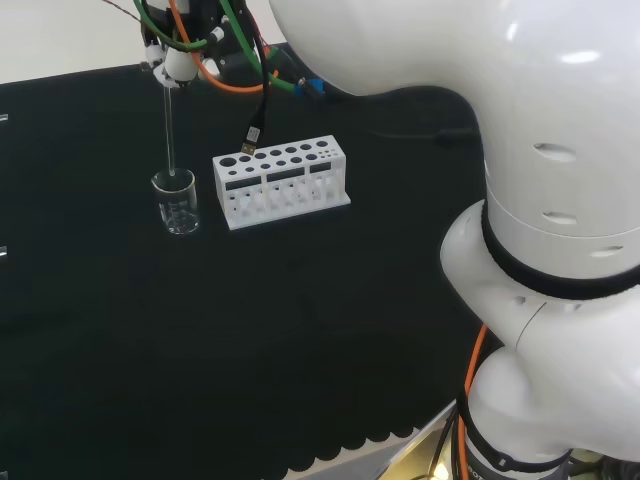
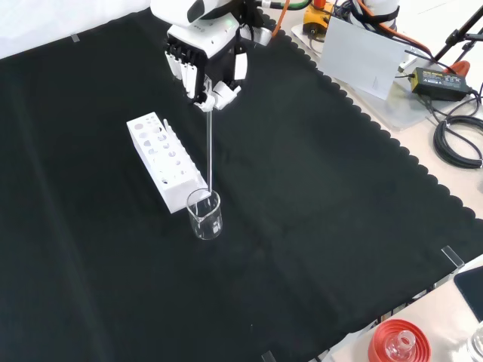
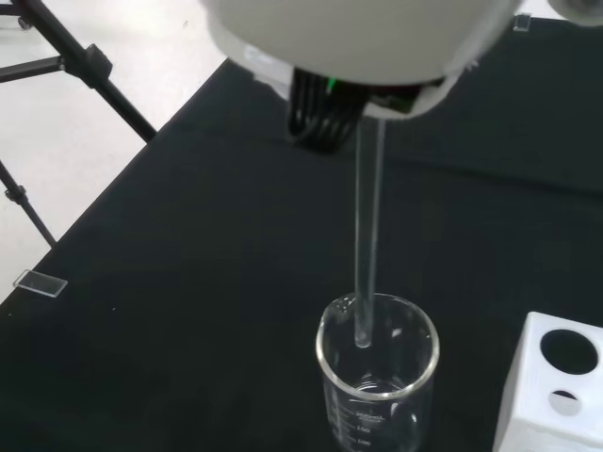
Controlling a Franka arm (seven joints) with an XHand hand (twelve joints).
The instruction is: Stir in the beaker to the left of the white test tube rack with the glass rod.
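I see black cloth (image 2: pixel 317 226) with a scalloped edge over a pale bench (image 2: pixel 453 219). Black tripod legs (image 3: pixel 85 66) stand on light floor (image 3: pixel 104 179). Cables (image 2: pixel 456 139) at right in front view.

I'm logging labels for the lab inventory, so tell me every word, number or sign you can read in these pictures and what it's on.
No text can be read.
Clear glass beaker: faint printed scale marks and numerals on its wall in the wrist view, too small and blurred to read.
White plastic test tube rack: no markings visible.
Glass rod, held by the black and white hand: no markings visible.
Black power adapter beside the cloth: a label, too small to read.
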